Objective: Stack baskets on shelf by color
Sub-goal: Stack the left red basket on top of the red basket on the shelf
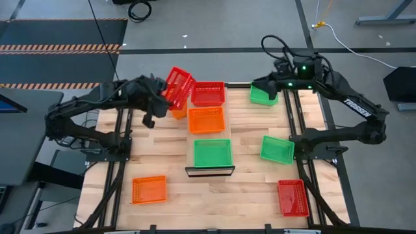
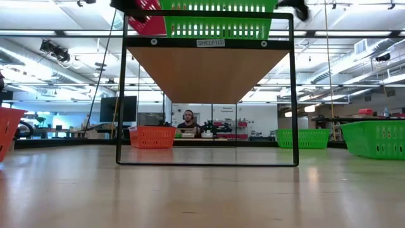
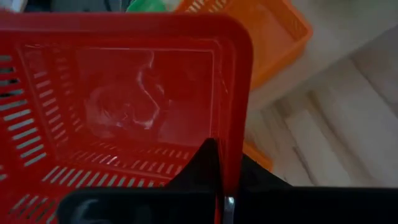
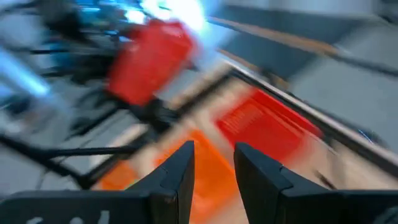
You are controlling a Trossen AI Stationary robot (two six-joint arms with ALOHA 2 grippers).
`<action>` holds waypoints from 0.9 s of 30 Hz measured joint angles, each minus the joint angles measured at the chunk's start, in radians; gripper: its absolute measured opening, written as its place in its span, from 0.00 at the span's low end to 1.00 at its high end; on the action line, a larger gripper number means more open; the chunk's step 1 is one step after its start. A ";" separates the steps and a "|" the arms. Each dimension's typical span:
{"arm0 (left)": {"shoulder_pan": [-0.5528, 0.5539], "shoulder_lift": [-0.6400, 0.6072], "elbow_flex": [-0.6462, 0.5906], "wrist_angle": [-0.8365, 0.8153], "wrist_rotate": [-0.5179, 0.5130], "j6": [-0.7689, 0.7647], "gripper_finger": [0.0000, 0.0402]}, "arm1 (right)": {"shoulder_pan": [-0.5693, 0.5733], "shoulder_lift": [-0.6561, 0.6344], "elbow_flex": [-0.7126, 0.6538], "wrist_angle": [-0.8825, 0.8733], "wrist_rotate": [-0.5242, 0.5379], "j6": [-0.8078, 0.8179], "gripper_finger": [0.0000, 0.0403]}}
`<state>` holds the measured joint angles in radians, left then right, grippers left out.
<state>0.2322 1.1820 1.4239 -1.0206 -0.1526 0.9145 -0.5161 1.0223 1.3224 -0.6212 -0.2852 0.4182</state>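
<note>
On the shelf (image 1: 191,144), three baskets; left tool (image 1: 167,99) grips a tilted red basket (image 1: 179,86).

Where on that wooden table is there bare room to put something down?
Bare wood lies between the orange basket near the front-left corner and the red basket at front right. The shelf is crowded: red, orange and green baskets fill it.

A grey floor (image 1: 214,26) marked with orange-and-black hazard tape (image 1: 62,47) is seen around the slatted wooden bench (image 1: 169,195). Beyond it, a large hall with ceiling strip lights (image 2: 57,31), glazed partitions and a seated person (image 2: 188,120) is visible.
</note>
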 joint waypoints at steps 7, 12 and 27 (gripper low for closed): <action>0.038 0.045 0.001 0.011 0.156 0.117 0.01 | 0.109 0.123 0.000 0.335 -0.030 -0.242 0.29; 0.034 0.061 0.001 0.095 0.172 0.117 0.01 | 0.126 0.235 0.000 0.520 -0.030 -0.272 0.29; 0.033 0.079 0.001 -0.006 0.101 0.237 0.01 | 0.100 0.420 0.133 0.446 -0.095 0.098 0.29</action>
<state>0.2648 1.2606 1.4246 -1.0269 -0.0515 1.1519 -0.4158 1.4426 1.4554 -0.1757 -0.3798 0.5164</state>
